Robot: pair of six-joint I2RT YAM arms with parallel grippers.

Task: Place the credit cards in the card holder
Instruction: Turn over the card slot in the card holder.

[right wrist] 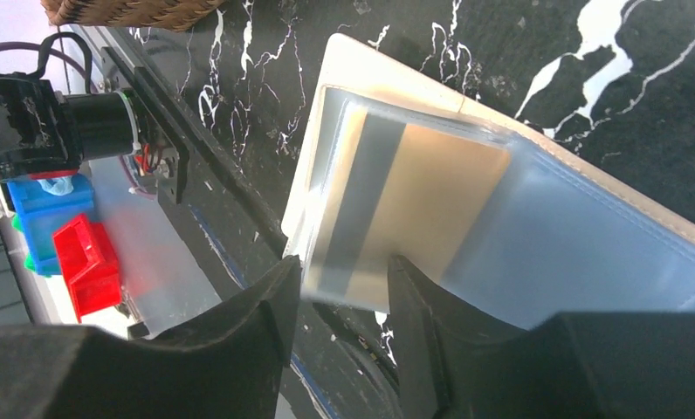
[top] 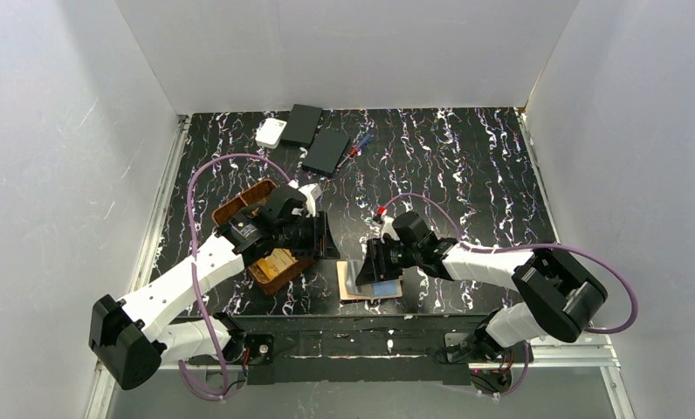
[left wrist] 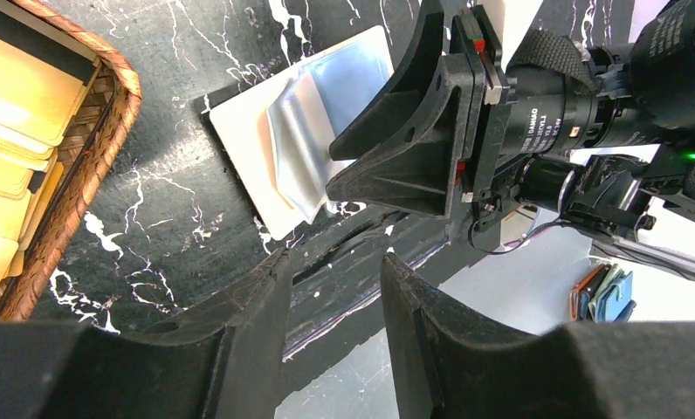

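The tan card holder (top: 354, 290) lies open near the table's front edge, its clear pockets up; it also shows in the left wrist view (left wrist: 248, 131) and the right wrist view (right wrist: 370, 74). A gold credit card (right wrist: 440, 183) with a dark stripe lies partly in a clear pocket, its near edge between my right fingers. My right gripper (top: 375, 262) (right wrist: 344, 292) hovers over the holder, jaws apart. More orange-gold cards (top: 278, 260) (left wrist: 12, 105) lie in the woven tray. My left gripper (top: 316, 236) (left wrist: 333, 279) is open and empty beside the tray, facing the holder.
The brown woven tray (top: 239, 209) (left wrist: 108, 131) sits left of the holder. Two flat black boxes (top: 302, 124) (top: 327, 150), a white box (top: 271, 132) and pens (top: 358, 144) lie at the back. The table's front edge is just below the holder.
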